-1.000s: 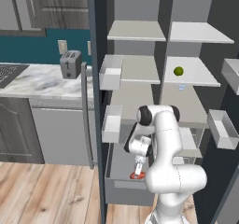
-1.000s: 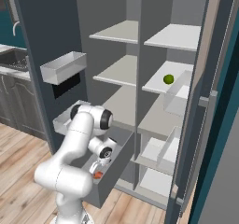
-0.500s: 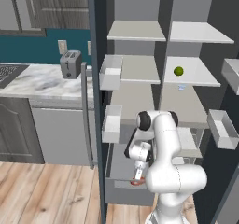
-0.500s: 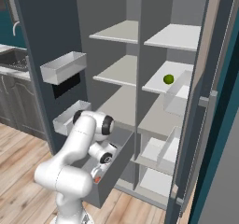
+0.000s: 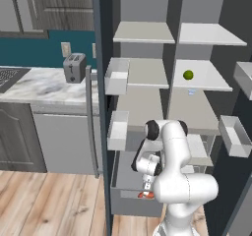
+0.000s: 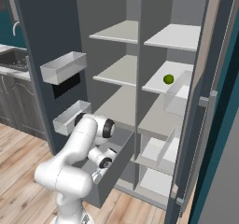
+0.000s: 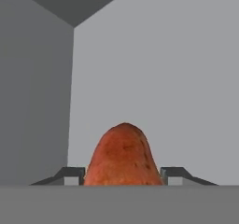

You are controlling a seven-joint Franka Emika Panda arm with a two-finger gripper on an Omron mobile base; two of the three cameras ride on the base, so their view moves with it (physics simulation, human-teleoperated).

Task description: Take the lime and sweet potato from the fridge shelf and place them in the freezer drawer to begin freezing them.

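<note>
The oblong orange-red sweet potato [image 7: 122,155] sat between the two dark finger tips [image 7: 72,175] of the gripper [image 7: 122,176], which pressed against its sides, clamped on it, low inside the wide grey freezer drawer [image 5: 129,201]. The small bright-green lime [image 5: 188,74] rested on the light-grey fridge shelf [image 5: 214,80].

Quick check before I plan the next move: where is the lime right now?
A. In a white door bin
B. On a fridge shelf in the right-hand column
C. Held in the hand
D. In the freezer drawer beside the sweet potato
B: the lime sits alone on a fridge shelf in the right-hand column, while the hand is down in the freezer drawer with the sweet potato between its fingers.
</note>
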